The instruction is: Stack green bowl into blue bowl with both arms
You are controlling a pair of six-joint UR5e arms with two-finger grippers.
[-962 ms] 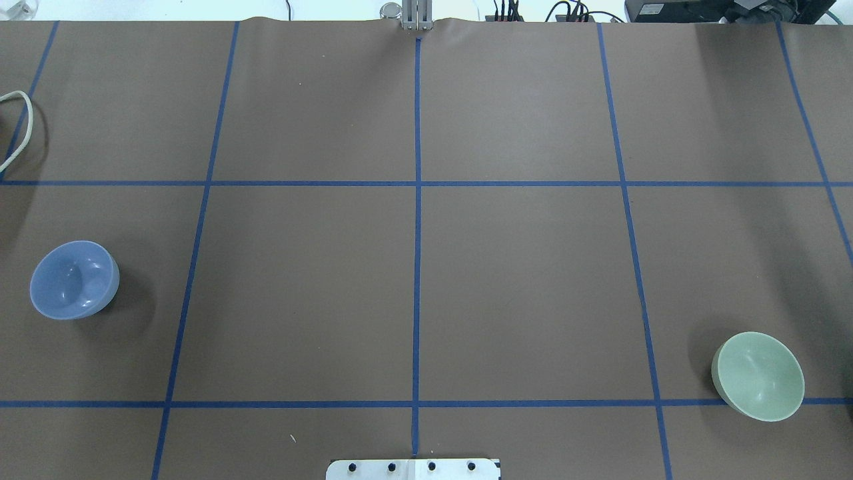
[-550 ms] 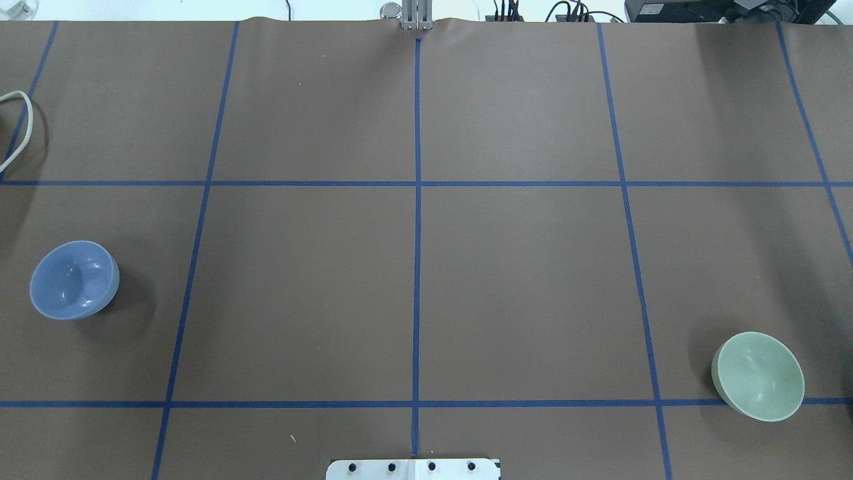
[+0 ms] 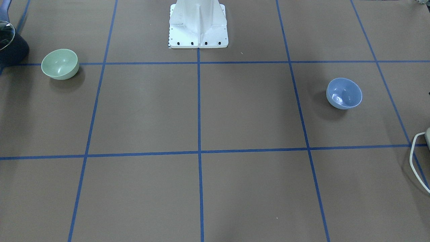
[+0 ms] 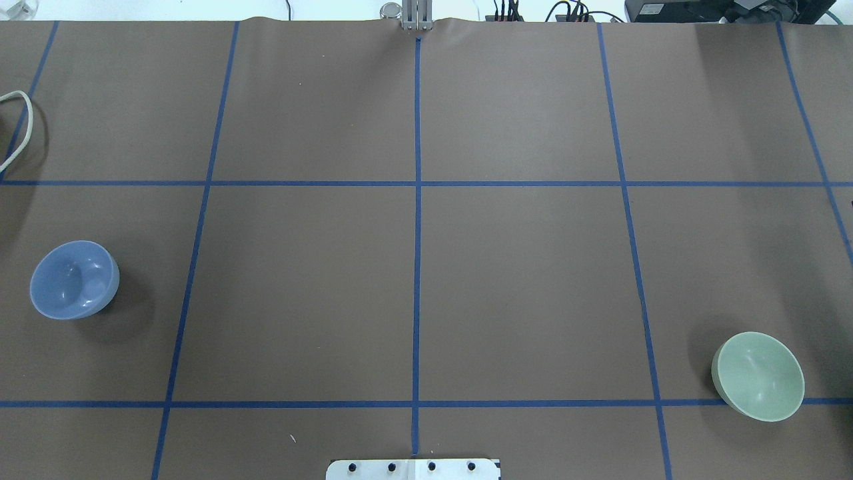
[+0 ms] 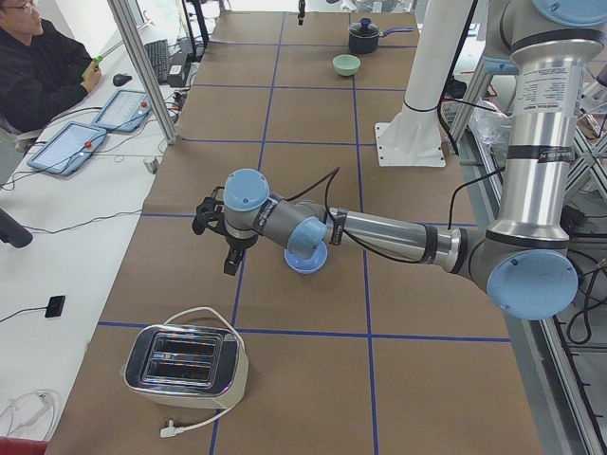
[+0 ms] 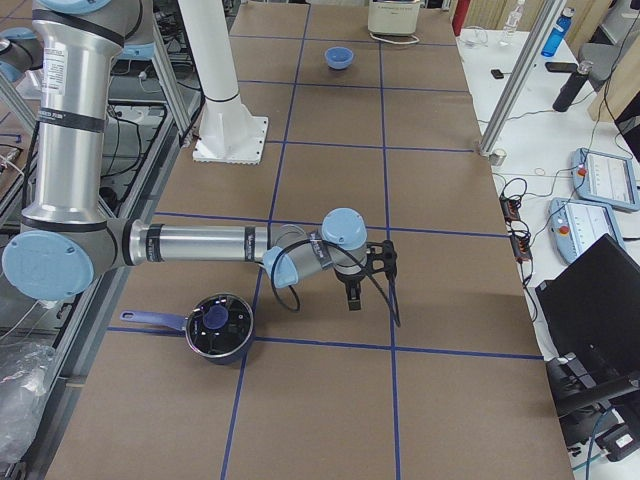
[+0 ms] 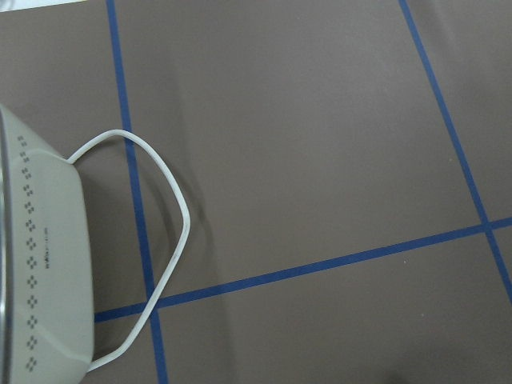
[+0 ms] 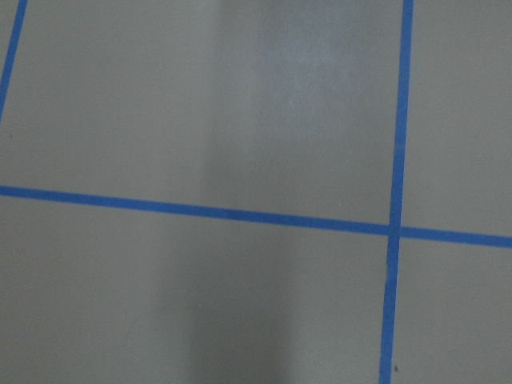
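Note:
The green bowl [image 4: 758, 377] stands upright at the table's near right; it also shows in the front view [image 3: 59, 64] and far off in the left side view [image 5: 346, 64]. The blue bowl [image 4: 74, 280] stands upright at the left, also in the front view [image 3: 344, 93]. In the left side view the left forearm crosses over the blue bowl [image 5: 306, 258]. The left gripper [image 5: 226, 254] hangs past it; it is open. The right gripper [image 6: 355, 290] hangs above the table; it is open. The right arm hides the green bowl in the right side view.
A toaster [image 5: 185, 365] with a white cable [image 4: 20, 127] stands at the left end. A dark pot [image 6: 220, 325] with a blue-knobbed lid stands at the right end near the green bowl. The white pedestal [image 3: 198, 23] stands at mid table on the robot's side.

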